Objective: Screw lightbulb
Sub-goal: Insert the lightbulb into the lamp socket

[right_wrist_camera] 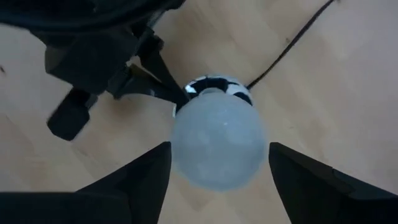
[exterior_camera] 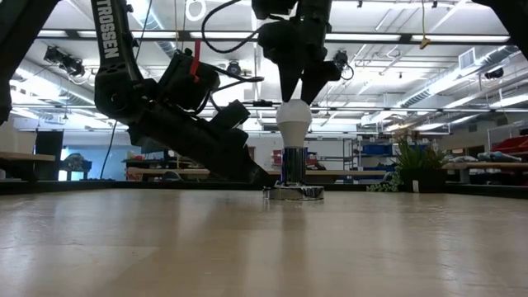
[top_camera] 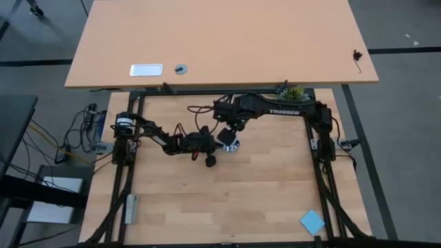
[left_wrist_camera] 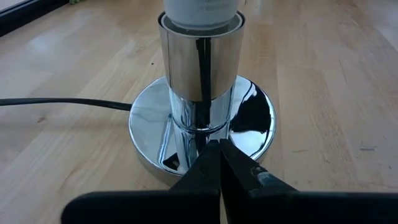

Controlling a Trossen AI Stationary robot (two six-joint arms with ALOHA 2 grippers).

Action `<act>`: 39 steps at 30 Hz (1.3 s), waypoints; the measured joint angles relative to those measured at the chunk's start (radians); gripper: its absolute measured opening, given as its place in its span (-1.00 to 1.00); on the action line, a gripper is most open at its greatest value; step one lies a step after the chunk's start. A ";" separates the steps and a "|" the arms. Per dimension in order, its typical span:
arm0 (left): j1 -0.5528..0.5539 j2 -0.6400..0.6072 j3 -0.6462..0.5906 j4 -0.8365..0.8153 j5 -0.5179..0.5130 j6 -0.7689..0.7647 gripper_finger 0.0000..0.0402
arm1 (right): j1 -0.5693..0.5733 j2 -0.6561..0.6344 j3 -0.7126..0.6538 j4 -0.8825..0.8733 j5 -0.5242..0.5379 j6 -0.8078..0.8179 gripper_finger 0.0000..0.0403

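Pale wooden surface (exterior_camera: 264,247) carries a chrome socket base (left_wrist_camera: 202,124), where the lightbulb (exterior_camera: 294,122) stands upright. Left claw (left_wrist_camera: 219,155), fingers pressed together, touches the base. Right claw (right_wrist_camera: 217,155) straddles the bulb from above, spread wide.

Grey floor (top_camera: 406,103), tan desk (top_camera: 220,41), ceiling strip lights (exterior_camera: 462,37), shelving (exterior_camera: 375,153)

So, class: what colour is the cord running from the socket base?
Black cord; the left wrist view shows it best.
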 joint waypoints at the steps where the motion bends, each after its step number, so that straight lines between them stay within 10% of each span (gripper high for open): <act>1: 0.000 0.000 0.000 0.000 -0.001 0.000 -0.99 | 0.000 -0.002 0.011 -0.010 0.008 -0.021 0.40; 11: 0.000 0.000 0.000 0.000 -0.002 0.000 -0.99 | -0.008 -0.005 0.086 0.009 -0.080 -0.567 0.51; 21: 0.000 0.000 0.000 0.000 -0.002 0.000 -0.99 | -0.032 0.027 0.007 0.043 -0.103 -0.664 0.49; 33: 0.000 0.000 0.000 0.000 -0.002 0.001 -0.99 | -0.018 0.028 -0.006 0.069 -0.057 -0.432 0.24; 39: 0.000 0.000 0.000 0.000 -0.002 0.001 -0.99 | -0.012 0.027 -0.005 0.057 0.007 -0.039 0.21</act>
